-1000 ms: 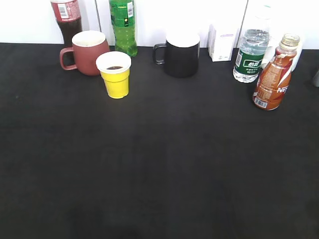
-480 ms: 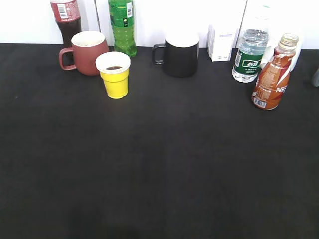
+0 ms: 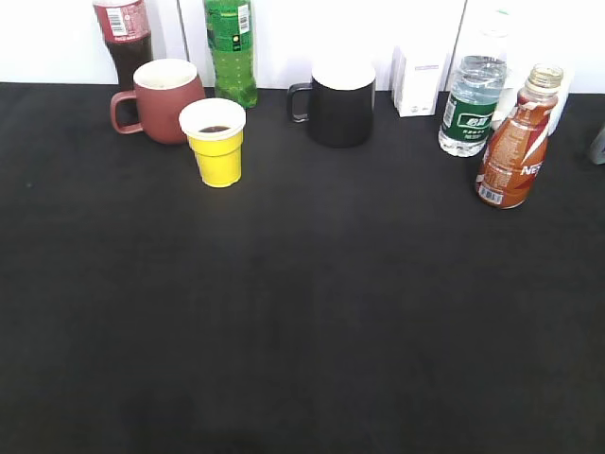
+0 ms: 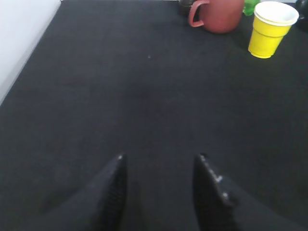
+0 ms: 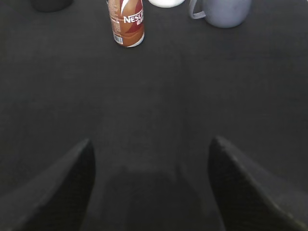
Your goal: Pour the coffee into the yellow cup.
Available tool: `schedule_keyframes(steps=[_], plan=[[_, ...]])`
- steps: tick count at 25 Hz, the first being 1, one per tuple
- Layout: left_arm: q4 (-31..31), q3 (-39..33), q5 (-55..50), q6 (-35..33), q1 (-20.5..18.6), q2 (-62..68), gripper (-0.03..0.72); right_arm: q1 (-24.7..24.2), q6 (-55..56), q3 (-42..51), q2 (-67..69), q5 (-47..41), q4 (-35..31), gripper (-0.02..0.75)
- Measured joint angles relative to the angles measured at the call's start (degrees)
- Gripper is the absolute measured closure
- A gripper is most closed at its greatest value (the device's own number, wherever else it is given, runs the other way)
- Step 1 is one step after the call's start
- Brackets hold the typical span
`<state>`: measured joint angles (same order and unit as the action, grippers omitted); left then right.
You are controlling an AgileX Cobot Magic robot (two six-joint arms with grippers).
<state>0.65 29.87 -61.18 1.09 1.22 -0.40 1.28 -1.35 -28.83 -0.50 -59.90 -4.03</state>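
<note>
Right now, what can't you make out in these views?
- Cola bottle, exterior view: top cut off by the frame edge.
- Yellow cup: dark liquid inside, but the rim hides its depth.
- Coffee bottle, right wrist view: neck cut off at the top edge.
- Grey mug, right wrist view: rim cropped, contents unseen.
- Both arms: absent from the exterior view.

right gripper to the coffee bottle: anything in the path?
Nothing visible. In the right wrist view, bare black table lies between the open right gripper and the upright coffee bottle; the grey mug stands off to the side.
</note>
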Motion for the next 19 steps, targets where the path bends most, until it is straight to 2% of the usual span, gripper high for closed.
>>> schedule_keyframes(steps=[6, 19], plan=[[0.0, 0.0, 0.0, 0.0, 0.0, 0.0, 0.443, 0.0, 0.0, 0.0, 0.0, 0.1, 0.0, 0.168], [0.0, 0.0, 0.0, 0.0, 0.0, 0.0, 0.449, 0.0, 0.0, 0.0, 0.0, 0.1, 0.0, 0.168]])
